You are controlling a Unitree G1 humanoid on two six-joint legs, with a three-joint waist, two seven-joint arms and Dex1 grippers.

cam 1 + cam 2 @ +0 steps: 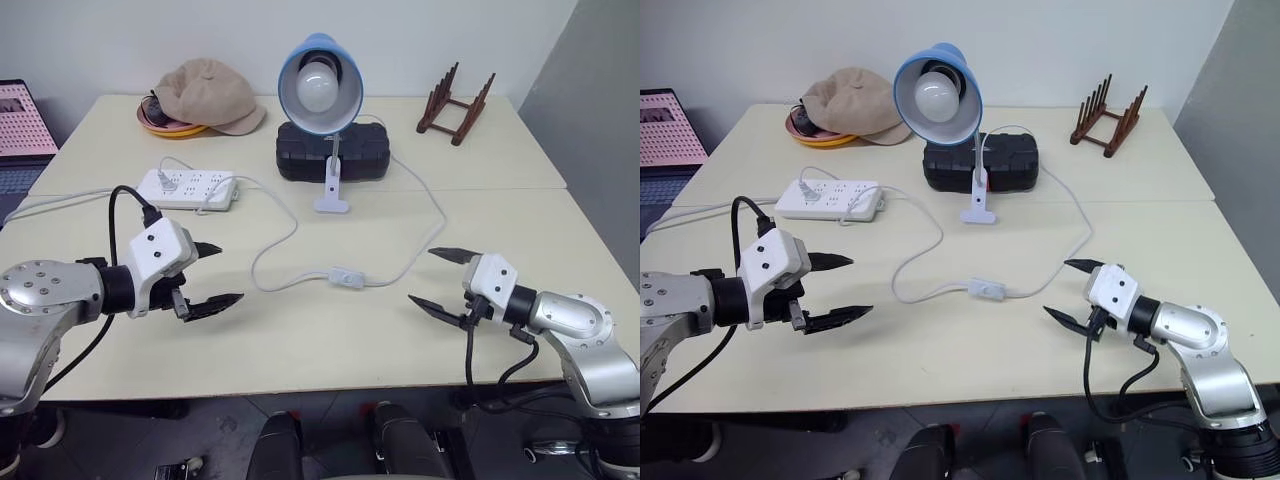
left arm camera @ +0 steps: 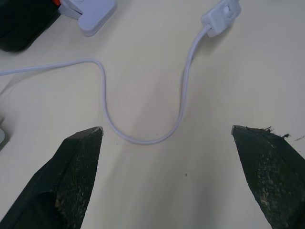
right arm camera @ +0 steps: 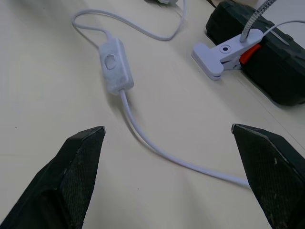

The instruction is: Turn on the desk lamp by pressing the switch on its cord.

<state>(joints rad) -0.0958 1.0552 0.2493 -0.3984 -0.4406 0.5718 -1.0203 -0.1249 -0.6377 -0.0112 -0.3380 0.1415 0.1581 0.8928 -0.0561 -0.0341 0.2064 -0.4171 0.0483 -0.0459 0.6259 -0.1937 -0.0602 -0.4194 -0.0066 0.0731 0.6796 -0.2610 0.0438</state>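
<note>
Switch (image 1: pixel 347 277) first: it lies flat on the cream table (image 1: pixel 300 350), roughly midway between the two arms and a little nearer the right one, with its button face turned upward, so a press from above looks workable. From each end runs the cord (image 1: pixel 275 250); one stretch loops toward the robot's left and back to the white power strip (image 1: pixel 188 188), while the other curves off right and climbs back to the desk lamp (image 1: pixel 320 90). That lamp stands clipped by its white base (image 1: pixel 333 190) in front of a black case (image 1: pixel 332 152), its blue shade tipped toward the camera, and the bulb appears unlit, so the press is judged not yet made.

Both tools hang just above the tabletop with nothing in them. Left gripper (image 1: pixel 213 274) has its fingers spread wide and sits well apart from the switch, aimed at the cord's loop. Right gripper (image 1: pixel 443 277) is likewise spread wide and is near the switch, pointing toward it, which makes it the likelier one to do the pressing.

Farther back rest a tan cap (image 1: pixel 208 95) on a dish and a wooden rack (image 1: pixel 457 102), both clear of the work.
</note>
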